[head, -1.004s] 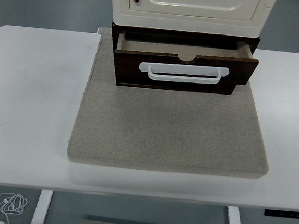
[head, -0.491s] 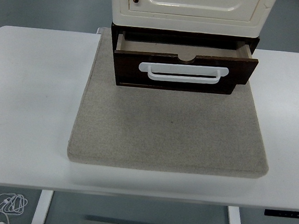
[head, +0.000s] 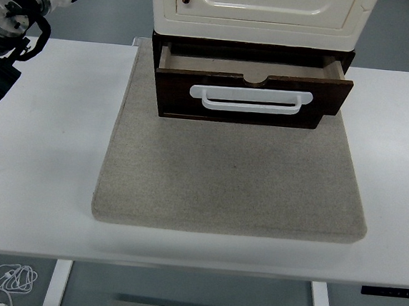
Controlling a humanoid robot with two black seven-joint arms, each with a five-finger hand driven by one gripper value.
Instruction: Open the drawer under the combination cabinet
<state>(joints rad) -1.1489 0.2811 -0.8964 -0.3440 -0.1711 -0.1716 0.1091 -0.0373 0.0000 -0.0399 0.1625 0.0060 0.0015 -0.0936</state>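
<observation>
Drawer: the dark brown wooden drawer sits under the cream-coloured cabinet, pulled part way out toward me, its pale inside floor showing.
Handle: the white bar handle runs across the drawer front, nothing touching it.
Mat: the grey felt mat lies under the cabinet on the white table; I guess it's there to keep the cabinet from sliding when the drawer gets pulled.
Left arm: the black left arm comes in at the top left corner, with a metal joint and cabling, well apart from the drawer. Another black piece shows at the left edge lower down.
Left hand: I see arm parts only, no fingers, so I cannot tell if it's released or clenched.
Right arm: not in view.
Why there: I read the arm as moving in from the side, still clear of the drawer.
Change: half a second ago the left side of the picture held no arm; now the arm is in. Drawer, handle, mat and cabinet look the same as before.
Task status: I judge it mostly done, drawer open but not fully out.
</observation>
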